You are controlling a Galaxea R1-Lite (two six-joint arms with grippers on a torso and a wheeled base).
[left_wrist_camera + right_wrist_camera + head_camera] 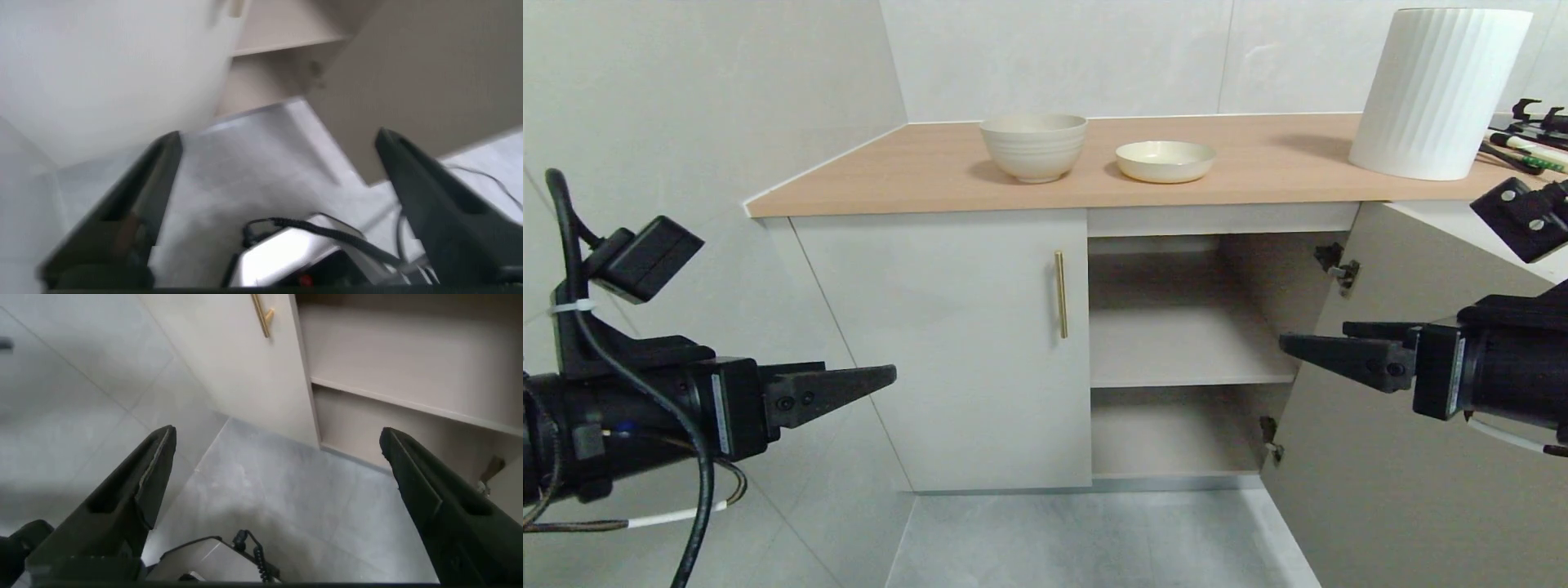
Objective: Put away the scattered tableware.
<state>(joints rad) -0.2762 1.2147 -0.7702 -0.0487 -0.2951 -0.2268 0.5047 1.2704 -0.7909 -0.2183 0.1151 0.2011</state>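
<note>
Your left gripper [278, 137] and right gripper [278, 434] hang with jaws spread wide, holding nothing, one on either side before the cabinet [947, 343]. The bowl [1034, 147] and shallow dish [1165, 160] sit near each other, not touching, on the countertop [890, 175] above. The open door [1380, 474] runs out of frame. Dark tools [1523, 143] beside the ribbed white container [1441, 90] are cut off and hard to make out.

Pale tiled walls [686, 98], grey floor [1094, 539]. Beyond the right gripper [1286, 344] stands a wood-topped cabinet [947, 351], its open door [1380, 490] just beside that gripper.
</note>
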